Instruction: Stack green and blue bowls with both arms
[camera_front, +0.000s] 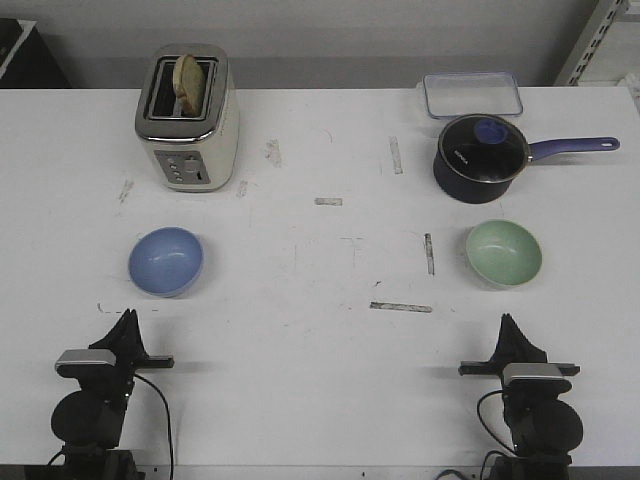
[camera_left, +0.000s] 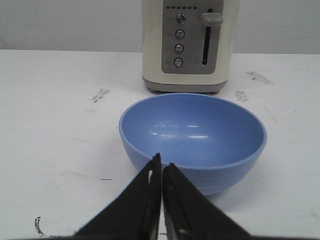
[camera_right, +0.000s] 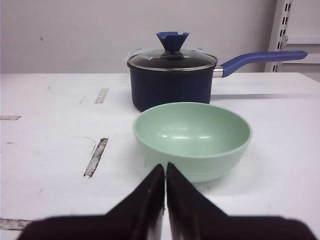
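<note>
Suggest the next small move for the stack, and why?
Probably open the right hand and ease it toward the green bowl. Both hands are shut and empty, the left hand just short of the blue bowl, and the bowls sit far apart.

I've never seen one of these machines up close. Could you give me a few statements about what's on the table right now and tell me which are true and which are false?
1. The blue bowl sits in front of the toaster. True.
2. The green bowl is already stacked inside the blue one. False: they sit apart, on opposite sides of the table.
3. The saucepan has its lid on. True.
4. The left gripper is holding the blue bowl. False: it is shut, empty, short of the bowl.
5. The right gripper is wide open. False: its fingers are closed together.
</note>
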